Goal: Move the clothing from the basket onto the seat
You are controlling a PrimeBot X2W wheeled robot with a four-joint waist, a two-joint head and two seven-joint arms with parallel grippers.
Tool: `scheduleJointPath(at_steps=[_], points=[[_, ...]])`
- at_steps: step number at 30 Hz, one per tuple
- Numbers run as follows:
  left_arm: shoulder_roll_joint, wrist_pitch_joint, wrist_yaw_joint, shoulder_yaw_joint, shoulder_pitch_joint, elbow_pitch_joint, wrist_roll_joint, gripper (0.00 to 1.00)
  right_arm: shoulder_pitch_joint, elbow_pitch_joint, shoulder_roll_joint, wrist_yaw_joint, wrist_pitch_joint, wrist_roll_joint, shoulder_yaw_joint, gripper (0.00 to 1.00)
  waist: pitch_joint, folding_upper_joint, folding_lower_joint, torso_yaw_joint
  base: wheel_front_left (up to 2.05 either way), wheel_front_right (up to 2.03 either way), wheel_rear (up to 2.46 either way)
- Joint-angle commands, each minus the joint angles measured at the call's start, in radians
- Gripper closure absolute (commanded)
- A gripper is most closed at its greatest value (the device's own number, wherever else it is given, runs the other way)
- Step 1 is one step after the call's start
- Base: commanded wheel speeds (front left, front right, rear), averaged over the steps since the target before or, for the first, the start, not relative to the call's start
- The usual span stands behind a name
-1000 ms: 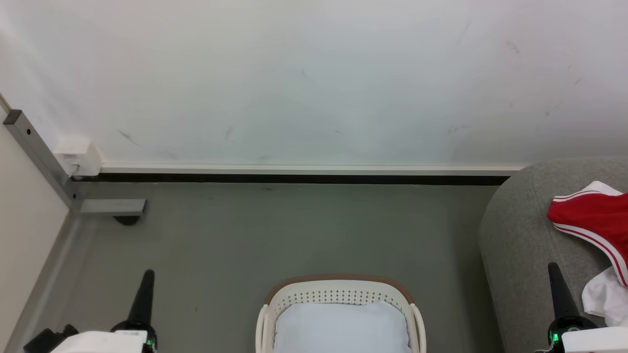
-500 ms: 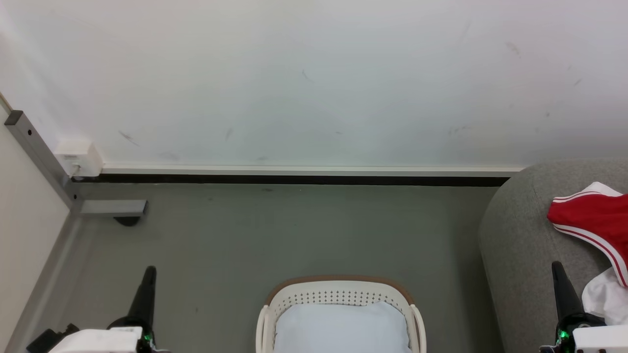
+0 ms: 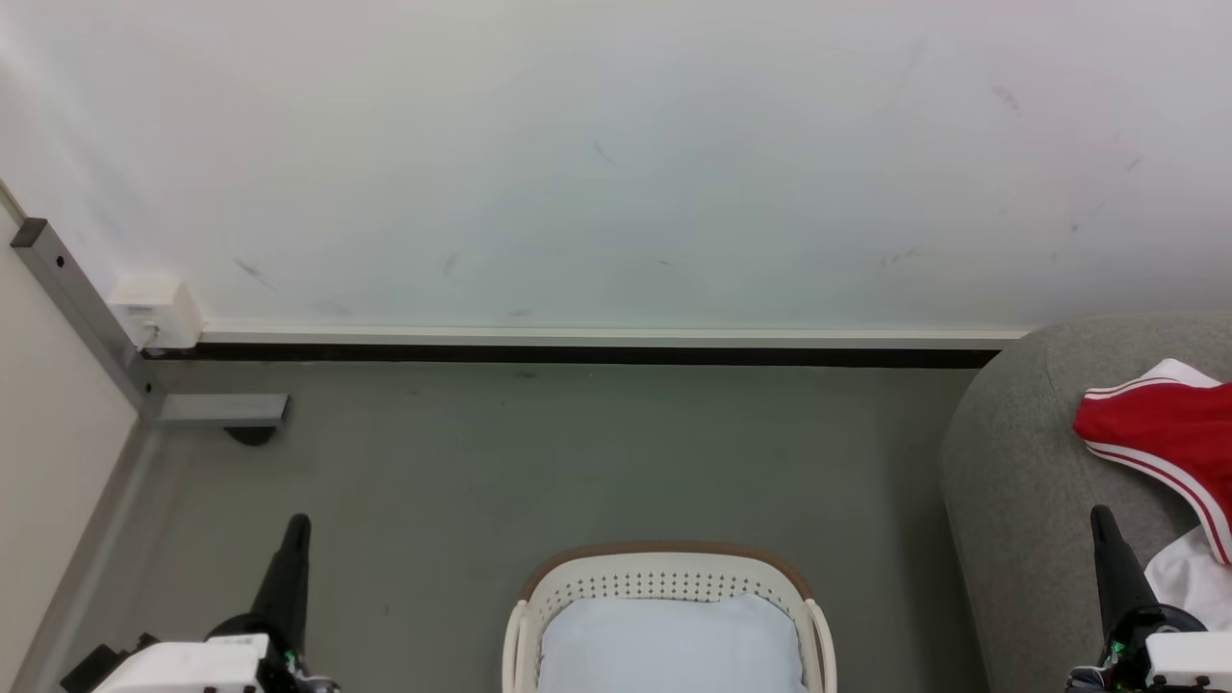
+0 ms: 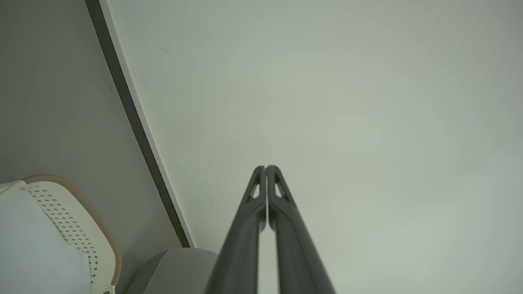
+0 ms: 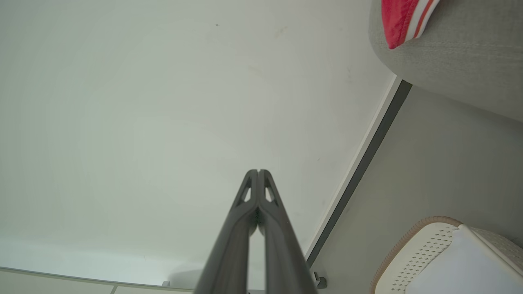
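Red clothing (image 3: 1169, 433) with white striped trim lies on the grey seat (image 3: 1020, 481) at the right, with a white fabric piece (image 3: 1193, 582) just below it. The off-white basket (image 3: 664, 576) with a brown rim stands on the floor at bottom centre; a flat pale pad (image 3: 669, 645) lies inside it. My left gripper (image 3: 296, 525) is shut and empty at the lower left, over the floor. At the lower right, beside the white fabric, my right gripper (image 3: 1099, 515) is shut and empty too. The wrist views show each gripper (image 4: 265, 167) (image 5: 258, 171) pointing at the wall.
A white wall (image 3: 616, 164) with a dark skirting strip (image 3: 577, 353) closes the far side. A grey metal post (image 3: 82, 308) with a white box (image 3: 154, 308) and a floor bracket (image 3: 221, 409) stands at the left corner. Grey floor (image 3: 577, 462) lies between basket and wall.
Both grippers have drifted slightly: the left a little up and right, the right a little up and to the right. The basket and clothing stay put.
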Motion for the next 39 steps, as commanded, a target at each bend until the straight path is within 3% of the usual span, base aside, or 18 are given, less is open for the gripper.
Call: scheduleJointPath(at_steps=[1,14,39], points=[[0.001,0.007,0.002,0.005,-0.012,-0.005,-0.018,1.0,-0.011,0.005,-0.007,-0.002,0.005,0.025,-0.004,1.0,0.0,0.0,0.0,0.0,0.0,0.0,0.0],[-0.006,0.029,0.004,0.011,-0.018,-0.007,-0.1,1.0,-0.02,0.009,-0.017,-0.002,0.019,0.113,-0.006,1.0,-0.003,0.0,0.0,0.001,0.0,0.0,0.0],[-0.006,0.03,0.004,0.011,-0.018,-0.006,-0.099,1.0,-0.019,0.008,-0.022,-0.002,0.014,0.117,0.001,1.0,-0.003,0.0,0.0,0.001,0.0,0.0,0.0]])
